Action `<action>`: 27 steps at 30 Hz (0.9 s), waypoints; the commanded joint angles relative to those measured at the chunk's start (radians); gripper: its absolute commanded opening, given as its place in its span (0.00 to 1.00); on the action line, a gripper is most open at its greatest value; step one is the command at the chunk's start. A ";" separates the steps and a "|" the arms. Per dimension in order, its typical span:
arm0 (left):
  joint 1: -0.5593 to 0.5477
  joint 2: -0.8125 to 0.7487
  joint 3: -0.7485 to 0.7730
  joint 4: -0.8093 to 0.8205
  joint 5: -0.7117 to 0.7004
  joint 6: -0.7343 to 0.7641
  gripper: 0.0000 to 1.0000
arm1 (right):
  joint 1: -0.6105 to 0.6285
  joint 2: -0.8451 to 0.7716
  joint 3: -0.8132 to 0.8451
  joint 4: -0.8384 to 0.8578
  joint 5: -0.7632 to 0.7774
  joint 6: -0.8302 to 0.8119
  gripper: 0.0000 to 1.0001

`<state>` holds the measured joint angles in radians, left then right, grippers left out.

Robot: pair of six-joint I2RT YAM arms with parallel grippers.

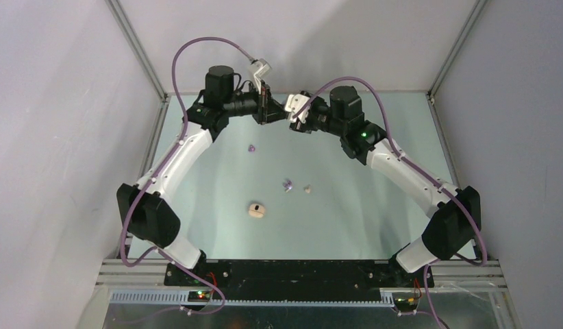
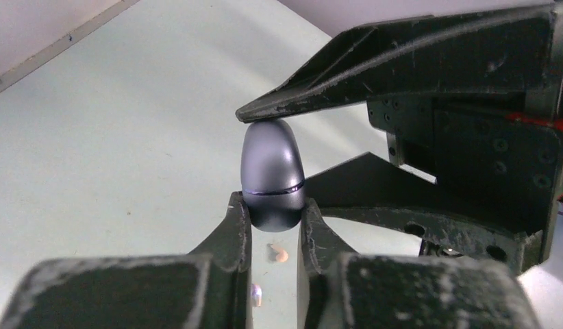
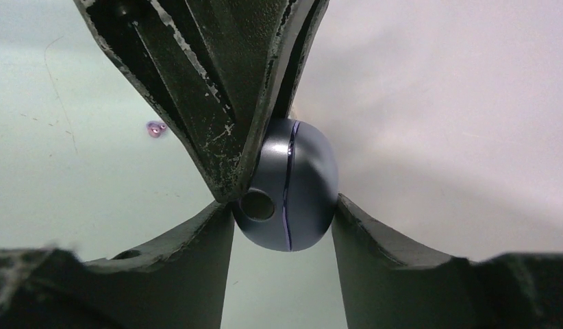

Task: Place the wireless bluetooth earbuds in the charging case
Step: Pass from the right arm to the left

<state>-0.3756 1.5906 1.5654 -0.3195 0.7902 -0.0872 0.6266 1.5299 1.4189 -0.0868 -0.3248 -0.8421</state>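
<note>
Left pincer [image 2: 273,212]: clamped on the lower end of the grey charging case [image 2: 272,175], which is held above the bench [image 1: 374,219] toward its 12 o'clock side.
Right pincer [image 3: 285,205]: opening around the same case from the opposite side.
Purple earbud [image 1: 287,185]: lying near the bench centre.
Cream earbud [image 1: 307,189]: just beside it, at 3 o'clock.
Second purple earbud [image 1: 251,147]: at 10 o'clock of that pair, well apart.
Cream lump [image 1: 257,210]: at 8 o'clock of the pair, possibly another case.
</note>
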 commanded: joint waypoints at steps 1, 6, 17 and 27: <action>-0.002 0.011 0.037 0.019 0.016 0.044 0.01 | 0.013 -0.009 0.002 0.027 -0.079 0.038 0.67; 0.021 -0.025 -0.013 0.049 0.075 0.162 0.00 | -0.079 0.022 0.169 -0.215 -0.356 0.249 0.86; 0.035 -0.153 -0.145 -0.011 0.115 0.631 0.00 | -0.160 0.145 0.425 -0.644 -0.622 0.193 0.79; 0.032 -0.202 -0.192 -0.059 0.142 0.834 0.00 | -0.119 0.213 0.451 -0.613 -0.562 0.182 0.69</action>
<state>-0.3416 1.4220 1.3811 -0.3782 0.8948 0.6479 0.4900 1.7519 1.8236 -0.7277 -0.8986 -0.6651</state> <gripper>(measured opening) 0.286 0.706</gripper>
